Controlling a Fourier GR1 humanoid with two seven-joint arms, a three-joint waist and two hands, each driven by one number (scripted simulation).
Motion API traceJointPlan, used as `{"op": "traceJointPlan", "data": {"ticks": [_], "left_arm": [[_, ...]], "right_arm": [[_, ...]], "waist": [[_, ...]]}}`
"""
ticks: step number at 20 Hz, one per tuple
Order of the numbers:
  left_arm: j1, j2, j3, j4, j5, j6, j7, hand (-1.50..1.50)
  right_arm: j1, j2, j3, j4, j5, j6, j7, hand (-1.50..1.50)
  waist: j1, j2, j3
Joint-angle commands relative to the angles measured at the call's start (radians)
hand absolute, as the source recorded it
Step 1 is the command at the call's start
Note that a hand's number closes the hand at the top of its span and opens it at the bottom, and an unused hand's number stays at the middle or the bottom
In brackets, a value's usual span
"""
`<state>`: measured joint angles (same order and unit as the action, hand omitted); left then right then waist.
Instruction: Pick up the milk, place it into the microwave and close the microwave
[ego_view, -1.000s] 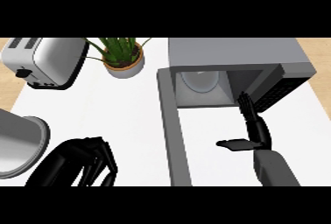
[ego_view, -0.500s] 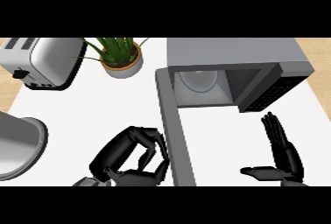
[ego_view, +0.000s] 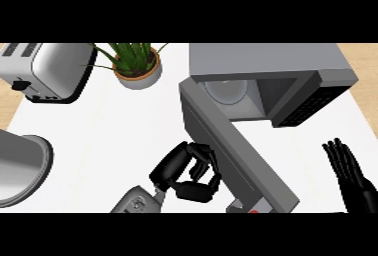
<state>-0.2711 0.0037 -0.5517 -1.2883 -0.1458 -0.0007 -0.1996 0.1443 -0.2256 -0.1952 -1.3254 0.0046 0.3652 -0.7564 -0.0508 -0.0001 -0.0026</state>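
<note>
Microwave (ego_view: 295, 60) standing at the counter's (ego_view: 111, 130) back right, its door (ego_view: 236, 150) hanging open and reaching toward the robot. Cavity showing a turntable plate (ego_view: 225, 91); no milk carton discernible inside or anywhere on the counter, so its whereabouts cannot be told. Left hand (ego_view: 186, 172) sitting just beside the door's outer face, fingers curled in; whether it is wrapping something is hidden. Right hand (ego_view: 353, 175) resting at the right edge, fingers straight and up. Toaster (ego_view: 48, 70), potted plant (ego_view: 136, 62) and a grey pot (ego_view: 18, 167) lying well apart on the left. Judgement: door closing is left; placing unconfirmed.
</note>
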Motion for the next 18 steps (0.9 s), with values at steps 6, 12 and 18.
{"op": "traceJointPlan", "data": {"ticks": [6,12,18], "left_arm": [[-0.151,-0.003,-0.227,0.336,0.240,0.342,-0.247,1.50],[-0.304,-0.003,-0.338,0.360,0.429,0.388,-0.145,1.50],[-0.355,-0.003,-0.362,0.351,0.567,0.445,-0.236,1.50]], "right_arm": [[0.081,-0.044,-0.007,-0.238,-0.177,0.140,0.102,-1.50],[0.074,-0.050,0.035,-0.393,-0.225,0.137,0.214,-1.50],[0.065,-0.066,0.066,-0.459,-0.285,0.176,0.280,-1.50]], "waist": [[-0.031,0.013,-0.001],[-0.071,0.018,-0.003],[-0.108,0.030,-0.004]]}}
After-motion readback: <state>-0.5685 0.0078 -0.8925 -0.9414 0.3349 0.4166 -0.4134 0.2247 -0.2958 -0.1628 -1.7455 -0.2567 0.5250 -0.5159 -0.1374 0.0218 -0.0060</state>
